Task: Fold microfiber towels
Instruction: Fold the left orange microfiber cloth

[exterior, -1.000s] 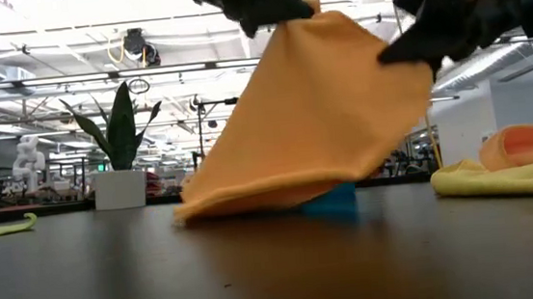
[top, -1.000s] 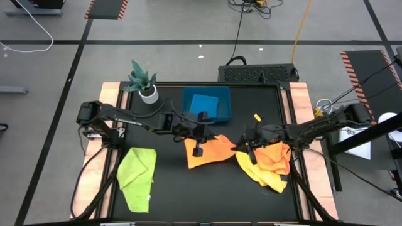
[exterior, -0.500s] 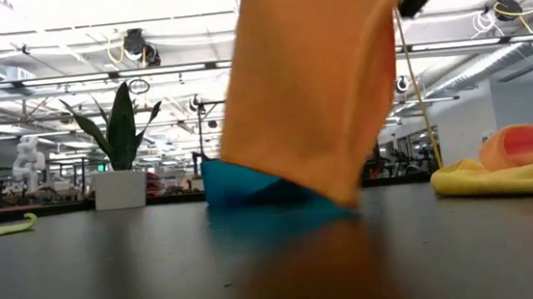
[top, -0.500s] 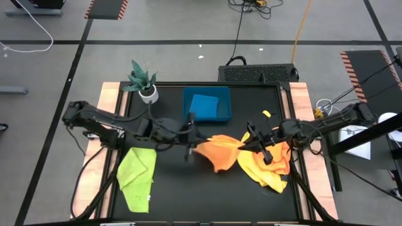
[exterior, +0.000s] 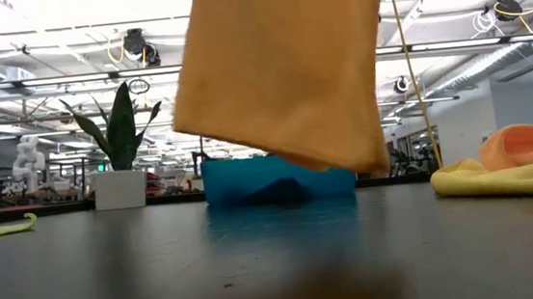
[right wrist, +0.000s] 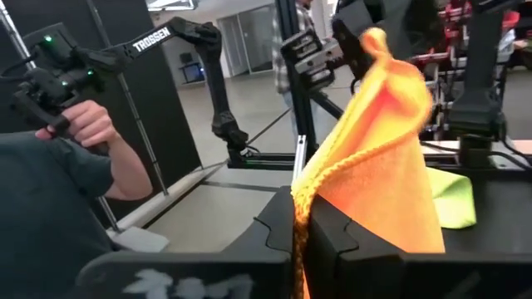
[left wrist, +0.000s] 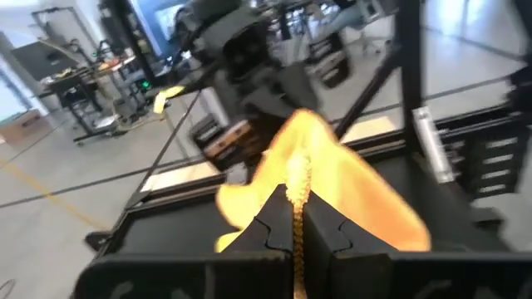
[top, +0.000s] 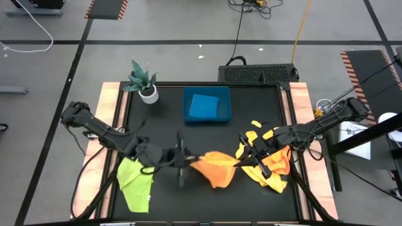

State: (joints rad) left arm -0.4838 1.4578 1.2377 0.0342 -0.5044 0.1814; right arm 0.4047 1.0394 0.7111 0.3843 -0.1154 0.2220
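An orange microfiber towel [top: 215,169] hangs in the air over the middle of the table, and in the low view its lower edge [exterior: 287,157] is off the tabletop. My left gripper [top: 187,162] is shut on its left end, and my right gripper [top: 244,162] is shut on its right end. Both point roughly level toward each other. A heap of yellow and orange towels [top: 271,164] lies on the table at the right. A lime green towel [top: 135,181] lies flat at the near left. A blue towel [top: 204,105] lies in the blue tray [top: 225,113]. My left gripper pinches the towel's hemmed edge [left wrist: 297,178] between its two fingers. It comes in about level from the table's left. The cloth hangs below and beyond the fingers, clear of the table. My right gripper pinches the towel's stitched edge [right wrist: 309,187] between its two fingers, about level from the table's right. The towel rises past the fingers toward the other gripper and hangs down, lifted clear of the table.
A potted plant [top: 144,83] stands at the far left corner, and the tray sits at the far middle. Bare black tabletop [top: 188,201] lies under and in front of the hanging towel. In the right wrist view, a person [right wrist: 58,183] stands beyond the table.
Both grippers have risen and moved toward the table's near edge with the orange towel. One second ago the towel's lower edge rested on the table in front of the tray. Now the whole towel hangs clear, and the tray shows behind it.
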